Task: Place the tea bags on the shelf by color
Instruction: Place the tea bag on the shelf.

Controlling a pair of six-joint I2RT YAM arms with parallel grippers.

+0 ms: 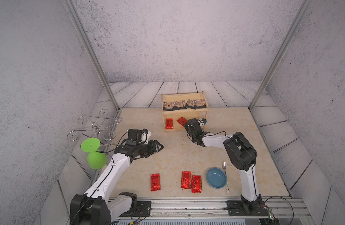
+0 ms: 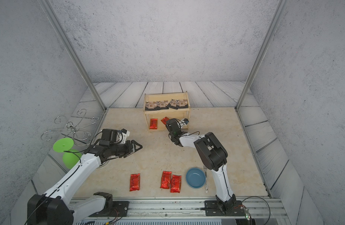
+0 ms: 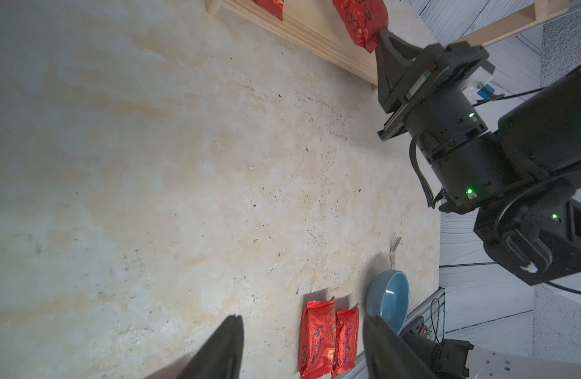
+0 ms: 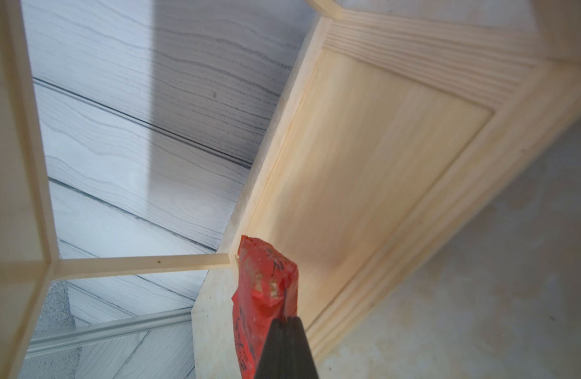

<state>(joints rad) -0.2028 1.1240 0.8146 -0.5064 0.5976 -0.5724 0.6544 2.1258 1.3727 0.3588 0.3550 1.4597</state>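
Note:
The pale wooden shelf [image 1: 185, 111] stands at the back of the table. Several black tea bags [image 1: 184, 104] lie in a row on its upper tier. One red tea bag [image 1: 169, 123] lies flat on the lower tier. Beside it, my right gripper [image 4: 286, 323] is shut on the end of another red tea bag [image 4: 266, 288], held tilted just inside the lower tier's opening [image 3: 361, 19]. Three red tea bags [image 1: 155, 182] [image 1: 186, 179] [image 1: 196, 183] lie near the table's front edge. My left gripper [image 1: 160, 147] hovers open and empty over the table's left middle.
A blue bowl [image 1: 216, 177] with a fork [image 1: 225, 175] beside it sits front right, close to the right arm's base. A green plastic goblet [image 1: 93, 153] and a wire rack [image 1: 95, 126] stand at the left edge behind the left arm.

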